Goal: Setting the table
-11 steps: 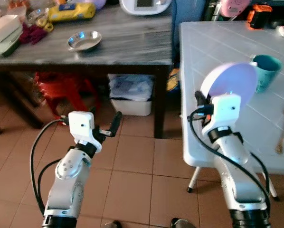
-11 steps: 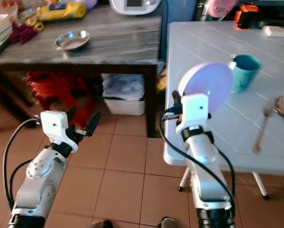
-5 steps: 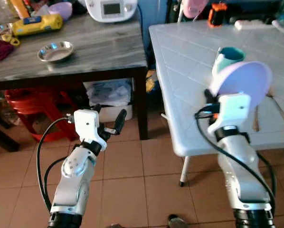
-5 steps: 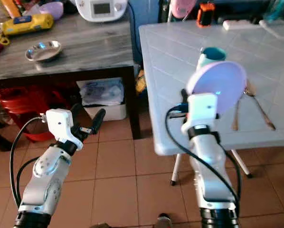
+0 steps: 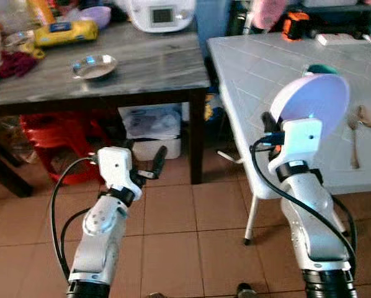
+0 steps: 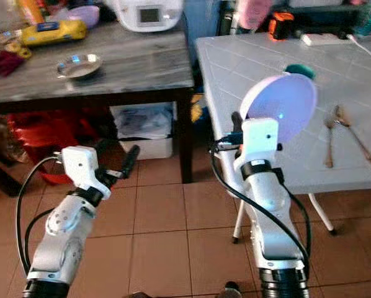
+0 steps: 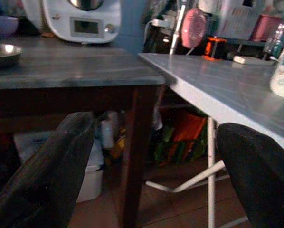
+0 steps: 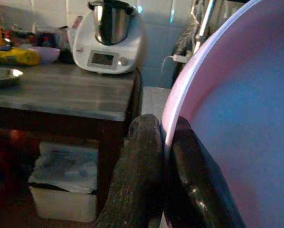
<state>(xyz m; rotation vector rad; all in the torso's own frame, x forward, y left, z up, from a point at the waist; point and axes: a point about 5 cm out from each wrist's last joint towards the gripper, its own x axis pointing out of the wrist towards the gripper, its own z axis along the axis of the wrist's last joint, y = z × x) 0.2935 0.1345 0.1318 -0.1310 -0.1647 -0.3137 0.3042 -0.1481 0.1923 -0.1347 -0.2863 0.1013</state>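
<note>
I am carrying the bowl (image 5: 311, 99) in my right gripper (image 8: 166, 156), whose two black fingers are pinched onto the rim, one on each face of it. The bowl stands nearly on edge, up above my right wrist, its pale lavender face turned toward my head camera. It hangs over the near edge of the white table (image 5: 260, 62), which stretches away ahead and to my right.

What the next move turns on, as I judge it, is that the place for this bowl lies forward and to the right of my jaws, out on the bare tabletop, while the bowl's rim is upright rather than level. So the wrist would have to roll the bowl down level as the arm reaches in over the table edge (otherwise the rim meets the surface first).

The teal cup (image 5: 322, 69) sits just behind the bowl from where I look, mostly hidden by it. Two spoons (image 6: 330, 133) lie farther right on the table, their handles pointing roughly toward me. The free patch between the table's near edge and those things looks like the obvious landing spot.

My left gripper (image 5: 145, 166) hangs above table height over the tiled floor (image 5: 173, 230), fingers spread apart and holding nothing, in front of the dark wooden table (image 5: 136, 68). It is well apart from the white table, so the right arm is plainly the nearer one for this.
</note>
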